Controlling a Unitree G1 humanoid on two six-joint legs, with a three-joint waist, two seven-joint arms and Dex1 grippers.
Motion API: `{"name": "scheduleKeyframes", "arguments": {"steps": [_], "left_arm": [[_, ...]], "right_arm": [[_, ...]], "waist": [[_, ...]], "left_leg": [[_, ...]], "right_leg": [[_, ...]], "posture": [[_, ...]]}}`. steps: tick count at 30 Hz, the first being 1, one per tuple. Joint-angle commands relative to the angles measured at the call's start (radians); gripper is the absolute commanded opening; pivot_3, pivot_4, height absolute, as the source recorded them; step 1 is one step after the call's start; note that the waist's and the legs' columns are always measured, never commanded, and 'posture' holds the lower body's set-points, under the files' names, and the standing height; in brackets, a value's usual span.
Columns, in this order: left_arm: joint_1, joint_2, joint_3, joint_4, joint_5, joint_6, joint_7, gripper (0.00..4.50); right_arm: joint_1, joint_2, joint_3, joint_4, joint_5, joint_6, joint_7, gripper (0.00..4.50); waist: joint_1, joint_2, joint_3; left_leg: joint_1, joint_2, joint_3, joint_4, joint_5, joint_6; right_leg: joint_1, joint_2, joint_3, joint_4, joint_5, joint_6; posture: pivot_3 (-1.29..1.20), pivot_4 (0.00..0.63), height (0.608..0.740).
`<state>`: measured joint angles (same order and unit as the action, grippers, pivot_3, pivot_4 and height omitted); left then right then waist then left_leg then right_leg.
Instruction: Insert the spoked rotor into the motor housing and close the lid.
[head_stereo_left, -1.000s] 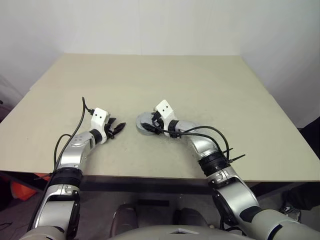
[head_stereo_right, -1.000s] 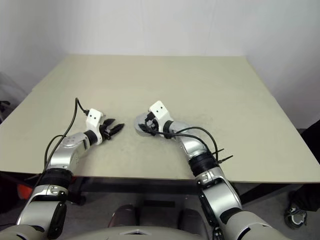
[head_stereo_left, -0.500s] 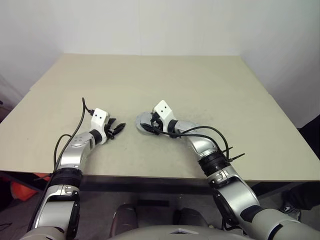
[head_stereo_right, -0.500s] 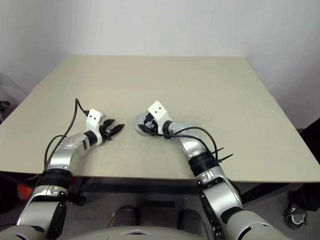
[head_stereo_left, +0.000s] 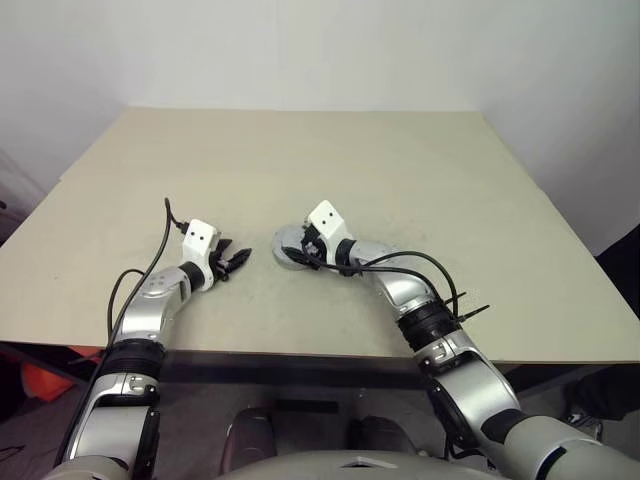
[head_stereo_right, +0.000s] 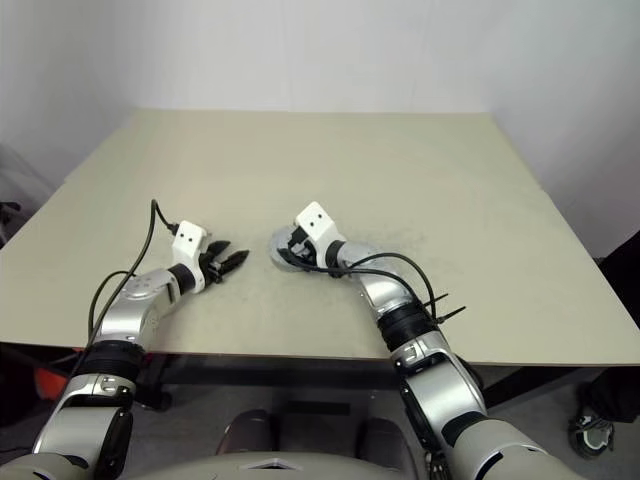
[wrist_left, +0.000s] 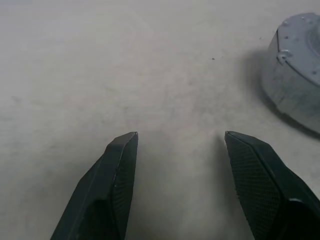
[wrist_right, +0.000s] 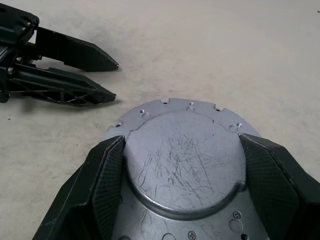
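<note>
A round grey metal unit stands near the table's front middle: the motor housing with the scratched grey lid lying on top of it. My right gripper reaches over it from the right. Its two black fingers lie against opposite sides of the lid, so it is shut on the lid. My left gripper hovers just above the table a short way left of the housing. It points at the housing, is open and holds nothing. The spoked rotor is hidden.
The beige table stretches far behind and to both sides of the housing. Its front edge runs close under my forearms. Black cables loop from both wrists along the arms.
</note>
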<state>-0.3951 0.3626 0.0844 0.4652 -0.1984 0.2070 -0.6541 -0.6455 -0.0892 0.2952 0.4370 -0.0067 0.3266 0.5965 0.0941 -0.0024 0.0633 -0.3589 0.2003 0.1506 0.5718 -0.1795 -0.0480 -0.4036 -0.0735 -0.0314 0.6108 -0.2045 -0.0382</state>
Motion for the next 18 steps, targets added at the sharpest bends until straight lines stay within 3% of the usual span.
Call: {"name": "scheduleKeyframes", "arguments": {"steps": [1, 4, 10, 18], "left_arm": [[-0.034, -0.032, 0.01, -0.078, -0.058, 0.052, -0.01, 2.94], [-0.056, -0.074, 0.006, -0.104, -0.095, 0.089, -0.018, 2.3], [-0.098, -0.124, -0.029, -0.104, -0.106, 0.102, -0.053, 0.19], [-0.12, -0.126, -0.064, -0.082, -0.081, 0.131, -0.043, 0.04]], "right_arm": [[0.015, -0.011, 0.017, 0.008, -0.025, 0.007, 0.003, 3.14], [0.012, -0.011, 0.017, 0.01, -0.026, 0.007, 0.0, 3.14], [0.008, -0.012, 0.014, 0.016, -0.029, 0.002, -0.006, 3.14], [0.012, -0.014, 0.009, 0.01, -0.03, 0.001, -0.019, 3.14]], "waist": [[0.0, 0.0, 0.0], [0.001, 0.0, 0.0], [0.001, 0.0, 0.0], [0.0, 0.0, 0.0]], "left_leg": [[0.0, 0.0, 0.0, 0.0, 0.0, 0.0], [0.001, 0.0, 0.0, 0.0, 0.0, 0.0], [0.002, 0.0, 0.0, 0.0, 0.0, 0.0], [0.003, 0.0, 0.0, 0.0, 0.0, 0.0]], "right_leg": [[0.0, 0.0, 0.0, 0.0, 0.0, 0.0], [0.001, 0.0, 0.0, 0.0, 0.0, 0.0], [0.002, 0.0, 0.0, 0.0, 0.0, 0.0], [0.002, 0.0, 0.0, -0.001, 0.0, 0.0]], "posture": [[0.0, 0.0, 0.74], [0.0, 0.0, 0.74], [0.0, 0.0, 0.74], [0.0, 0.0, 0.74]]}}
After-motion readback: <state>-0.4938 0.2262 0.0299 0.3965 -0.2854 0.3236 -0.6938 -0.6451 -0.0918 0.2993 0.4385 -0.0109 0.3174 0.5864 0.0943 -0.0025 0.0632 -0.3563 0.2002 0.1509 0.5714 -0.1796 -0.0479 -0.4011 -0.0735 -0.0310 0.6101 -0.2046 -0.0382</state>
